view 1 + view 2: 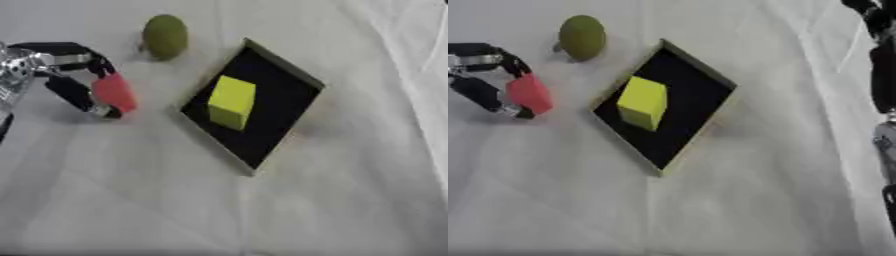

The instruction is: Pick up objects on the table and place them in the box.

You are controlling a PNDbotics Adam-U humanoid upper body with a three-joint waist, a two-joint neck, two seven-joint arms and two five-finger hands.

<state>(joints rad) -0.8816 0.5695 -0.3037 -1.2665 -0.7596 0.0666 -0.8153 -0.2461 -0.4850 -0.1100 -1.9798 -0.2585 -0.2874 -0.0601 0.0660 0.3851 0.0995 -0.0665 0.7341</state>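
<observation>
Left eye view showed a counter (350, 210) covered with creased white cloth, filling the whole picture. The left hand (74, 82) grasped a red block (115, 93), its long axis running up-down and slightly tilted, left of the box (280, 125). The black box lay diagonally, holding a yellow cube (232, 101); a green round fruit (165, 36) sat beyond, and the right hand was visible at the right edge of the right eye view.

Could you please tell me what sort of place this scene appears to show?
Probably a lab or test bench rather than a home: a table draped in a plain white cloth, a shallow black box holding a yellow block, and the left hand gripping a red object.
</observation>
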